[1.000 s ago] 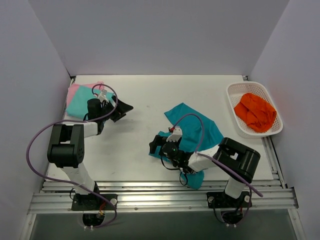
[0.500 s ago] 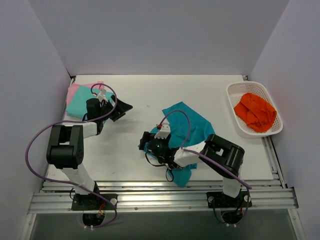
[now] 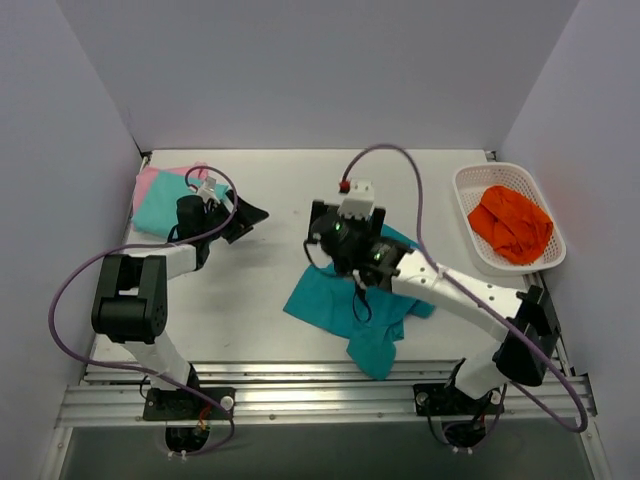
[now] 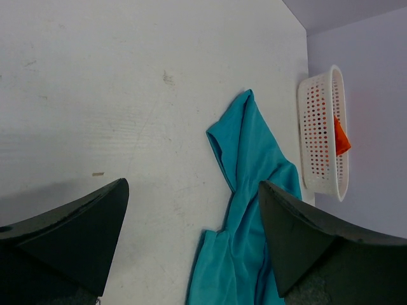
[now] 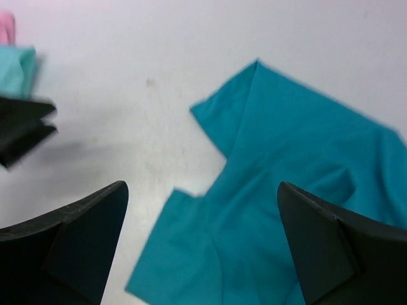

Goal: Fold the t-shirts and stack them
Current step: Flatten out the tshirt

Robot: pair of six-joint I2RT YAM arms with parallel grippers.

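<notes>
One deep teal t-shirt (image 3: 345, 305) lies rumpled and soft on the near middle of the white table (image 3: 280, 180), beneath the raised right gripper (image 3: 338, 240), spread empty, while farther left the left gripper (image 3: 240, 218) gapes beside the folded aqua-mint t-shirt (image 3: 158, 210) atop the pink t-shirt (image 3: 148, 180).

White lattice basket (image 3: 463, 205) on the table (image 3: 280, 190) holds 1 orange cloth (image 3: 512, 223).

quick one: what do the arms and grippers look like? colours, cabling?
Left arm and right arm: white links, black joint housings, a purple cable looping along each. Left gripper and right gripper: matte black, wedge-shaped fingers. White block on the right wrist with a small red plug.
</notes>
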